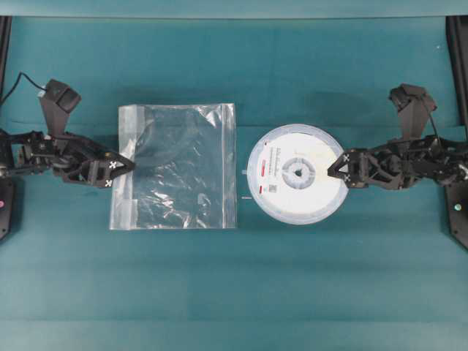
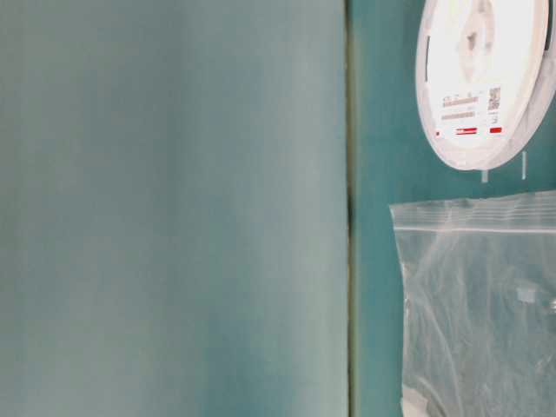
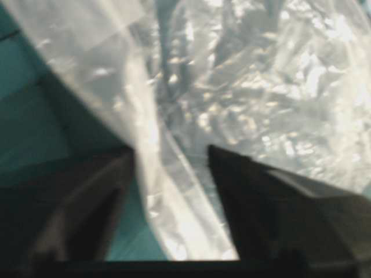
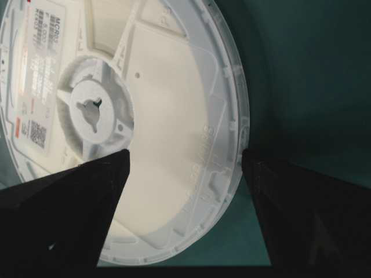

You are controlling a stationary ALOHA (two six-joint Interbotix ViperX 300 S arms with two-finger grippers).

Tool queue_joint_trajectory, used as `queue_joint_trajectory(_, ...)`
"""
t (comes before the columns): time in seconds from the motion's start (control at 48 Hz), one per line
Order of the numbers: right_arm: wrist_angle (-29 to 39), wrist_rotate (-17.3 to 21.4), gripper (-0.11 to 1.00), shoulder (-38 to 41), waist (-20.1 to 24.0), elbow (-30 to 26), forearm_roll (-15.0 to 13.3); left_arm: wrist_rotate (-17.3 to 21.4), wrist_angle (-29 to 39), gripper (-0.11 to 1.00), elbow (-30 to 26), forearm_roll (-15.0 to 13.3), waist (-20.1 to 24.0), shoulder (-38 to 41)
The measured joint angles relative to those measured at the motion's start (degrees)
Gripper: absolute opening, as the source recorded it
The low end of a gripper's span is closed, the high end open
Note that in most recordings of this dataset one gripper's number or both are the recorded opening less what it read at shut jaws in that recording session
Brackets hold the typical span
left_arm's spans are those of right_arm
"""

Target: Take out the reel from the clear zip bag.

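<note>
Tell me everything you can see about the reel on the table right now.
The reel is a flat round disc of white, translucent-looking plastic with a cream face, a grey spoked hub with a small centre hole, and a white label with red marks. It lies flat on the teal table, fully outside the clear zip bag and apart from it. The right gripper is open at its rim; whether it touches is unclear.

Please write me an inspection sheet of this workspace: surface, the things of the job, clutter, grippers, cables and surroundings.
Surface: teal table, flat.
Job's things: reel lies flat outside the bag, to its right, apart from it; bag looks empty, crinkled.
Clutter: nothing seen.
Grippers: left gripper open at the bag's left edge, plastic between its fingers; right gripper open at the reel's right rim, holding nothing.
Cables: one black cable by the left arm.
Surroundings: dark frame posts at the table's sides.
</note>
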Motion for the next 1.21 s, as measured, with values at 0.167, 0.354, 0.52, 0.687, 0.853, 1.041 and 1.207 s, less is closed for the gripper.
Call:
queue_joint_trajectory(0.167, 0.0, 0.0, 0.95, 0.0, 0.09, 0.0, 0.0, 0.53, 1.58, 0.93, 0.0, 0.0, 0.09, -0.7)
queue_joint_trajectory(0.354, 0.09, 0.0, 0.95, -0.09, 0.09, 0.0, 0.0, 0.79, 3.69, 0.94, 0.18, 0.0, 0.09, -1.93)
queue_joint_trajectory(0.52, 1.14, 0.0, 0.95, -0.97, 0.09, -0.09, 0.0, 0.88, 6.68, 0.94, 0.53, 0.0, 0.09, -4.04)
queue_joint_trajectory(0.687, 2.2, 0.0, 0.95, -3.6, 0.09, -0.09, -0.09, 0.79, 8.88, 0.93, 0.62, -0.18, 0.18, -8.44)
queue_joint_trajectory(0.853, 2.55, 0.0, 0.95, -7.65, 0.09, -0.09, -0.09, 0.97, 10.46, 0.93, 0.79, -0.26, 0.18, -12.48)
queue_joint_trajectory(1.041, 3.6, 0.09, 0.95, -11.51, 0.09, 0.0, -0.26, 0.97, 13.54, 0.93, 0.97, -0.18, 0.18, -16.0)
queue_joint_trajectory(1.207, 6.5, 0.0, 0.95, -14.24, 0.09, 0.7, -0.62, 1.05, 15.38, 0.93, 0.97, -0.26, 0.18, -19.69)
